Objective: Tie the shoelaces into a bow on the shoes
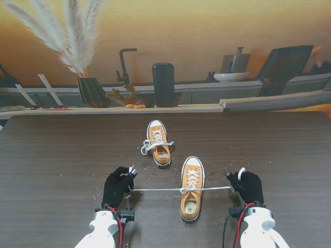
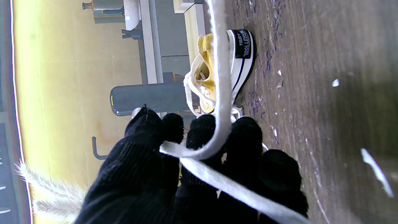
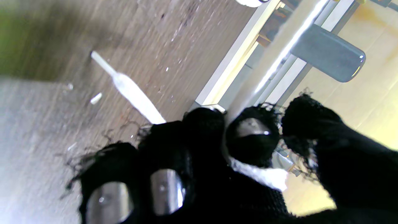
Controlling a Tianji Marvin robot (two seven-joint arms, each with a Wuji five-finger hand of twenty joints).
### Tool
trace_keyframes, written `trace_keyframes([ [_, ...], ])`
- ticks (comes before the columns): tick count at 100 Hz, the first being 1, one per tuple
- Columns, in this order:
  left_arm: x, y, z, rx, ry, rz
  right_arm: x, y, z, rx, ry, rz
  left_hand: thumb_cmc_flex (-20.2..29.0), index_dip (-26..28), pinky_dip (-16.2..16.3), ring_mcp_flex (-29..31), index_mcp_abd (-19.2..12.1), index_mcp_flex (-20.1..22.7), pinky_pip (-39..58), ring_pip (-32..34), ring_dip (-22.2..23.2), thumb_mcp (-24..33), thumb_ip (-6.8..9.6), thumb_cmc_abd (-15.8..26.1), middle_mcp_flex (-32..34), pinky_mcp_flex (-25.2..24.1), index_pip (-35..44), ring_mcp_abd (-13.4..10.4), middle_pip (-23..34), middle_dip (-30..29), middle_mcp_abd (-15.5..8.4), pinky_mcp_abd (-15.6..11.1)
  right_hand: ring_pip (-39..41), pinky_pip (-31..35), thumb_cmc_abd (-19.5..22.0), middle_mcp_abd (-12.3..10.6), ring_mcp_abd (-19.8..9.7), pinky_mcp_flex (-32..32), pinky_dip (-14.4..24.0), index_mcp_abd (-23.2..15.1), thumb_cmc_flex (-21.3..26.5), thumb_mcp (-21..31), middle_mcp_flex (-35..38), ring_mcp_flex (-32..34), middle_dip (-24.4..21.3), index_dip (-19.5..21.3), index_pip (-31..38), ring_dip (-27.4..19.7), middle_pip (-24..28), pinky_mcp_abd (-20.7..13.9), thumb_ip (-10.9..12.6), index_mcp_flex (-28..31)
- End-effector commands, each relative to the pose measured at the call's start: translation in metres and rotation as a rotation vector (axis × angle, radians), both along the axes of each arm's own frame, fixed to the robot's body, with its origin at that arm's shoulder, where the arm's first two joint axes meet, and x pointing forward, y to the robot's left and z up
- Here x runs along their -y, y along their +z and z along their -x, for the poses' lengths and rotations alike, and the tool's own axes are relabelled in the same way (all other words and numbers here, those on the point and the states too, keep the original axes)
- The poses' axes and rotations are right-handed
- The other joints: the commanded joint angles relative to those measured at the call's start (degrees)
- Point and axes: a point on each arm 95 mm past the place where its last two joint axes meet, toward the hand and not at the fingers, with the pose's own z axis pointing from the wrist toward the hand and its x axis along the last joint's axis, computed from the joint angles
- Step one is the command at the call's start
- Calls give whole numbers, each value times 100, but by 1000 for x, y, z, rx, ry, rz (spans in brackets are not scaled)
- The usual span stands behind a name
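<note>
Currently listed on the dark wood-grain table (image 1: 51, 155) are two orange canvas shoes with white soles. The nearer shoe (image 1: 191, 195) is set between the two hands, toe pointing away from the robot, and its white shoelace (image 1: 160, 190) is drawn out taut to both sides in a nearly straight line crossing the shoe at the eyelets. The left end of this lace is clamped in the left hand (image 1: 117, 187), gloved in black; in the left wrist view the lace (image 2: 217, 93) is seen looped over the curled fingers (image 2: 202, 130) and pinched against the thumb. The right end is held by the right hand (image 1: 248, 187), likewise gloved in black, with fingers closed; in the right wrist view a strip of white lace (image 3: 264, 175) is seen running between two fingers, clear of the thumb, and a loose lace tip (image 3: 130, 91) is seen jutting past the fingers against the table top. The farther shoe (image 1: 158, 143) is placed well apart from both hands, farther from the robot and slightly to the left, and its lace (image 1: 150, 146) is gathered in a loose bundle lying across the shoe's middle and spilling onto the table at its left side. Small pale specks are scattered on the table surface around the shoes. A black cylinder (image 1: 163, 84) is recorded on the ledge beyond the table's far edge.
</note>
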Motion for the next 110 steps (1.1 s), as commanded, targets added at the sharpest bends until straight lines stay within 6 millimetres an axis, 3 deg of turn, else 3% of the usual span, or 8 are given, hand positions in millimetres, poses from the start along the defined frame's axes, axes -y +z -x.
trace_keyframes([
  [1, 0, 5, -3, 10, -11, -10, 1, 4, -2, 4, -9, 10, 304, -23, 17, 5, 111, -107, 8, -31, 161, -193, 76, 107, 31, 55, -50, 40, -55, 55, -144, -174, 262, 794, -115, 479, -972, 154, 47, 511, 163, 294, 616, -25, 12, -110, 214, -45, -116, -166, 168, 147],
  [110, -17, 2, -8, 4, 48, -129, 12, 6, 4, -50, -131, 124, 341, -48, -141, -50, 120, -81, -125, -255, 88, -165, 89, 53, -16, -118, -57, -29, -181, -15, -160, -286, 63, 598, -145, 526, -775, 130, -11, 556, 222, 280, 497, -34, 5, -87, 74, -165, -146, -90, 99, 132],
])
